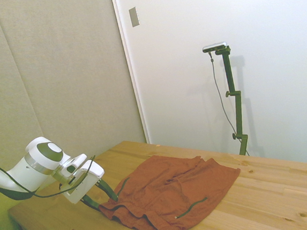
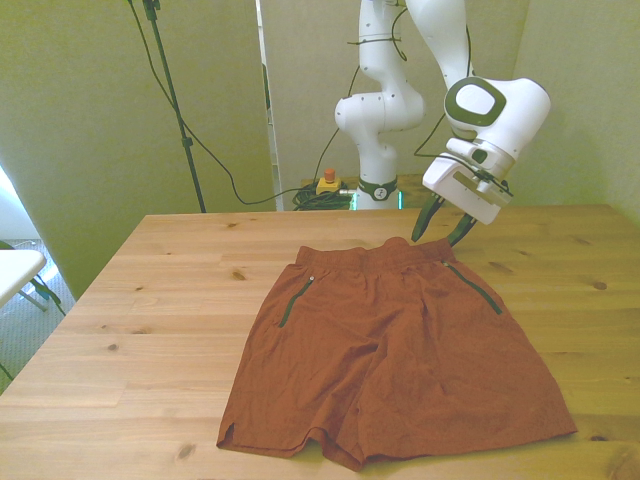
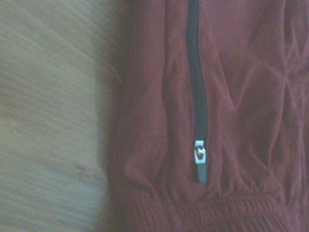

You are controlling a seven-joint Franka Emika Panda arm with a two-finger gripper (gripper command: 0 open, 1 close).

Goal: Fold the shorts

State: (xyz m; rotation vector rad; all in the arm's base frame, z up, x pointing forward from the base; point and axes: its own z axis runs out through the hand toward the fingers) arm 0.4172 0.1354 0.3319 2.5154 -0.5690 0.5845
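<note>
The rust-brown shorts [image 2: 395, 345] lie spread flat on the wooden table [image 2: 150, 300], waistband toward the far edge and legs toward the near edge. Dark green zip pockets run down both sides. My gripper [image 2: 445, 228] hangs open just above the waistband corner on the front view's right, with nothing between its dark fingers. In the side view the gripper [image 1: 100, 199] sits at the near-left edge of the shorts [image 1: 171, 194]. The wrist view shows the shorts [image 3: 241, 96] from close by, with a dark zip, its silver pull [image 3: 200, 159] and the gathered waistband.
Bare table surface [image 1: 268, 202] surrounds the shorts on all sides. A red-and-yellow stop button [image 2: 327, 182] sits behind the table's far edge beside the robot base. A white object [image 2: 15, 268] shows at the front view's left edge, off the table.
</note>
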